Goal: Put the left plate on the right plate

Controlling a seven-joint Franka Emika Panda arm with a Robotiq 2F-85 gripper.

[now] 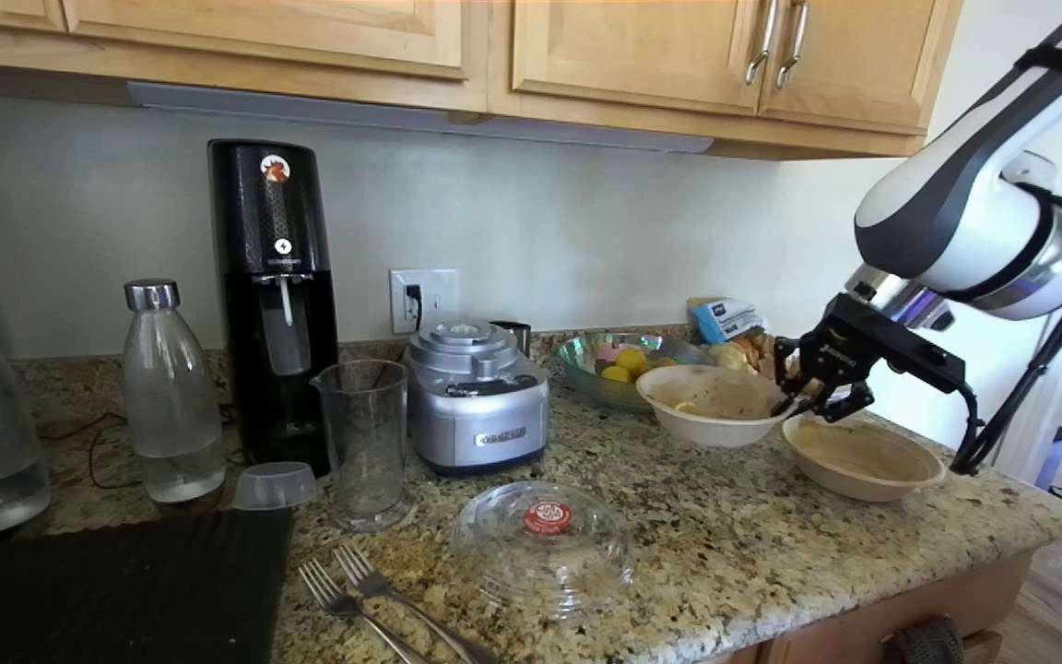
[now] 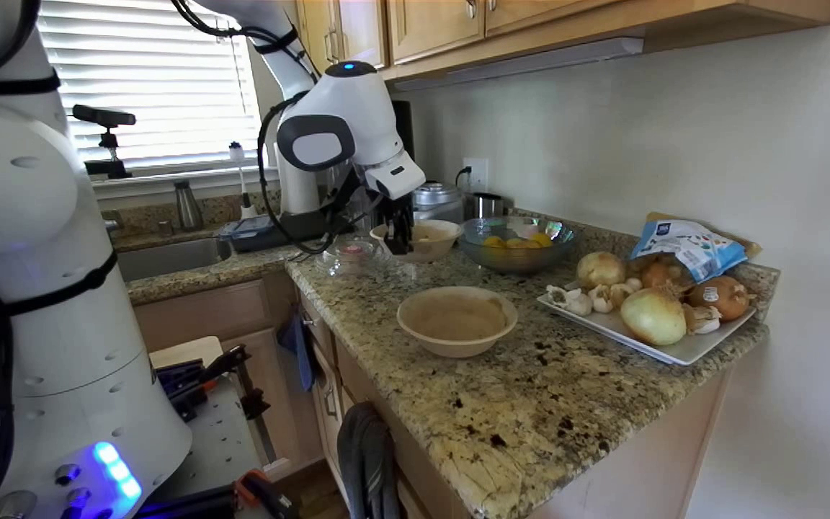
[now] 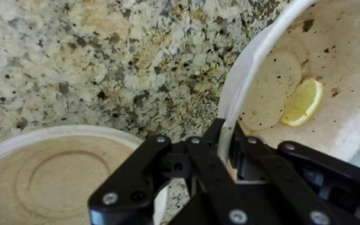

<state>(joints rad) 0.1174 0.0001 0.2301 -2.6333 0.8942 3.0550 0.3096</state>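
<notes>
Pinching the left plate at its three o'clock edge in an exterior view, the gripper has its fingers clamped on the pale rim, one inside and one outside. A yellow lemon wedge and dark flecks lie in the plate; whether its base touches the granite counter I cannot tell. From it, in an exterior view, the right plate sits on the counter just beside, toward four o'clock, its tan inside plainer. The glass fruit bowl, holding yellow fruit, stands near at ten o'clock, the silver food processor at nine, and a clear dome with a red label at eight. In an exterior view, a white platter lies at three o'clock from the right plate, bearing onions and garlic, a blue-and-white bag at its one o'clock side.
</notes>
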